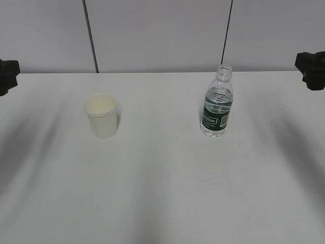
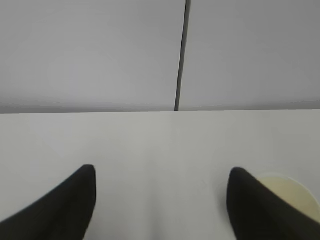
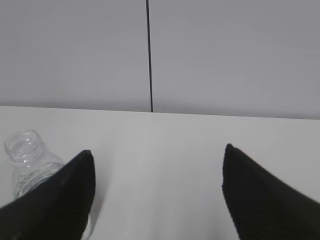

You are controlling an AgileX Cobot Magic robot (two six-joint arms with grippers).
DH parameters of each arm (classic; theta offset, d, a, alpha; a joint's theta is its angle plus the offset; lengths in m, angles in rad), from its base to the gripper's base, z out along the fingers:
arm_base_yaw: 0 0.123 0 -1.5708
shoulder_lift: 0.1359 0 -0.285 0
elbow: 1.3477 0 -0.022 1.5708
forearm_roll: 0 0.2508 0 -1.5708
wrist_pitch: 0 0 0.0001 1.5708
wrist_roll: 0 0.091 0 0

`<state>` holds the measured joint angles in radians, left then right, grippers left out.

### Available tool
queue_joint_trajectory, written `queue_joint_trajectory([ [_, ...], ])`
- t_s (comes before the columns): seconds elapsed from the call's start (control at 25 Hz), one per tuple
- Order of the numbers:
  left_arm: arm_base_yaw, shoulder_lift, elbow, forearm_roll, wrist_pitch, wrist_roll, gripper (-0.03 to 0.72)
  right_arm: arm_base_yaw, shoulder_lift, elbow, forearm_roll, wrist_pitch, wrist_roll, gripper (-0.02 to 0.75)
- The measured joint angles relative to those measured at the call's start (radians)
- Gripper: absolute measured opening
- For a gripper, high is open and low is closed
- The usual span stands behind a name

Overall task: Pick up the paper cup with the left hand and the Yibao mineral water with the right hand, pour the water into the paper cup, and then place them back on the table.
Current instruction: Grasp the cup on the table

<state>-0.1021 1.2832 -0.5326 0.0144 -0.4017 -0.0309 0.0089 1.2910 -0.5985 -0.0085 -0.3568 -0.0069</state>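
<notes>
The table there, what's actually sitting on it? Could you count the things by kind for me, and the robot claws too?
Paper cup: 1, white, upright
Yibao mineral water bottle: 1, clear, green label, no cap
Grippers: 2, the left hand and the right hand, both open and holding nothing
Total: 4, with 2 of them standing on the table
</notes>
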Motion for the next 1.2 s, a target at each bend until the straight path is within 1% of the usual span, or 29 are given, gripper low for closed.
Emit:
queue_joint_trajectory([
  [0.04,0.0,0.0,0.012,0.0,-0.014,0.0,0.496,0.0,0.0,0.026,0.0,-0.041,0.0,0.585],
  [0.36,0.0,0.0,0.092,0.0,-0.138,-0.003,0.496,0.0,0.006,0.059,0.0,-0.093,0.0,0.585],
  [0.56,0.0,0.0,0.155,0.007,-0.27,-0.005,0.496,0.0,0.083,0.059,0.0,-0.167,0.007,0.585],
  [0.68,0.0,0.008,0.172,0.023,-0.309,-0.011,0.496,0.0,0.138,0.063,-0.016,-0.226,0.013,0.585],
  [0.72,0.0,0.018,0.174,0.037,-0.322,-0.023,0.496,0.0,0.167,0.068,-0.038,-0.259,0.021,0.585],
  [0.8,0.0,0.049,0.174,0.077,-0.349,-0.049,0.496,0.0,0.18,0.069,-0.052,-0.276,0.029,0.585],
  [0.88,0.0,0.095,0.174,0.112,-0.387,-0.063,0.496,0.0,0.216,0.069,-0.115,-0.315,0.055,0.585],
  [1.0,0.0,0.168,0.174,0.149,-0.454,-0.071,0.496,0.0,0.249,0.069,-0.178,-0.35,0.063,0.585],
  [1.2,0.0,0.283,0.174,0.228,-0.575,-0.072,0.496,0.0,0.282,0.069,-0.212,-0.368,0.071,0.585],
])
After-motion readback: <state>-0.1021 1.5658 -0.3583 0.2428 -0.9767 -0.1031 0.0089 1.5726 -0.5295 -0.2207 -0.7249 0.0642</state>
